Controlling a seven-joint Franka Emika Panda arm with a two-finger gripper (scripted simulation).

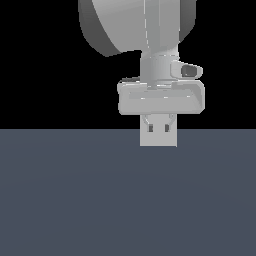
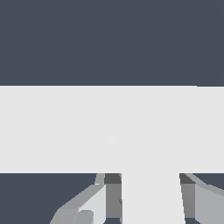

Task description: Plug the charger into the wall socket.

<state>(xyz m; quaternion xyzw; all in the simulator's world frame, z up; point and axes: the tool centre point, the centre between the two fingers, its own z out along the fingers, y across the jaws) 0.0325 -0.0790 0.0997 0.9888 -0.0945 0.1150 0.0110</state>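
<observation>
Claw (image 1: pixel 158 121) pinching the charger (image 1: pixel 158 131) between its fingers (image 2: pixel 94 205), charger pressed against the wall socket (image 1: pixel 158 138), socket plate upright on the dark grey table (image 1: pixel 75 200), directly below the claw, socket (image 2: pixel 65 131) a wide pale band in the wrist view

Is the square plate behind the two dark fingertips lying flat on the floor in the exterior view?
No. The wall socket stands upright directly below the gripper, the two dark fingertips in front of it.
</observation>
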